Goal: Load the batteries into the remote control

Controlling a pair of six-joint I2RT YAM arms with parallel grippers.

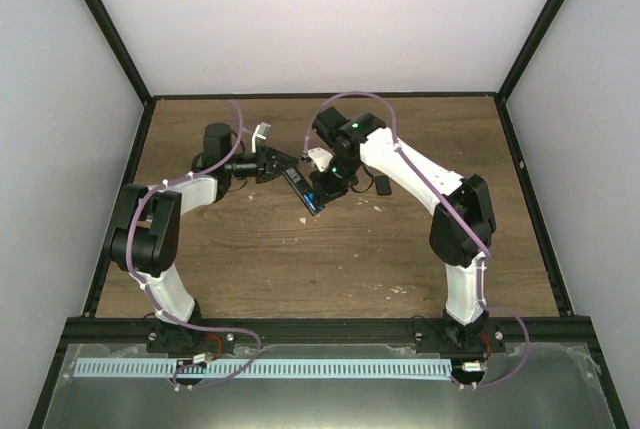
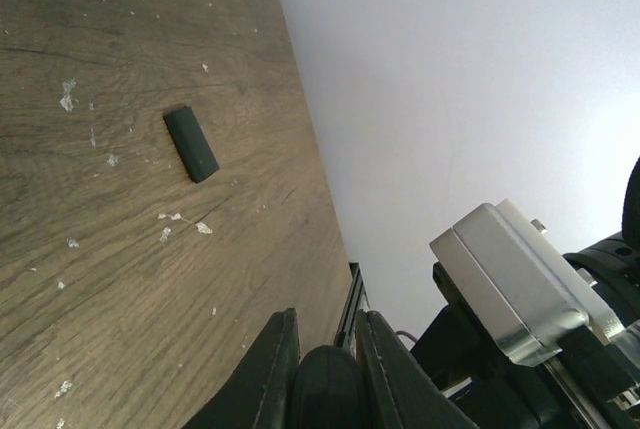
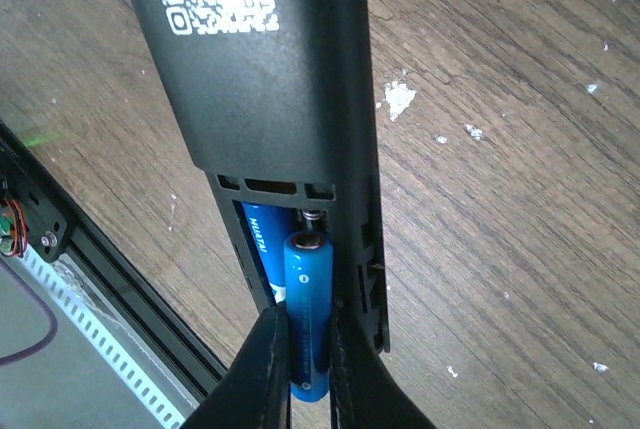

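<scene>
Here, the black remote control [image 3: 270,69] was clamped by the left jaws, a blue battery [image 3: 307,309] by the right jaws; open desk [image 1: 300,259] was seen around.

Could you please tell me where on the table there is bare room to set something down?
The widest bare wood is the near half of the table, between the arm bases. The far right corner is free too. It is crowded mid-table, where the left gripper and right gripper meet at the remote control, black cover beside them.
</scene>
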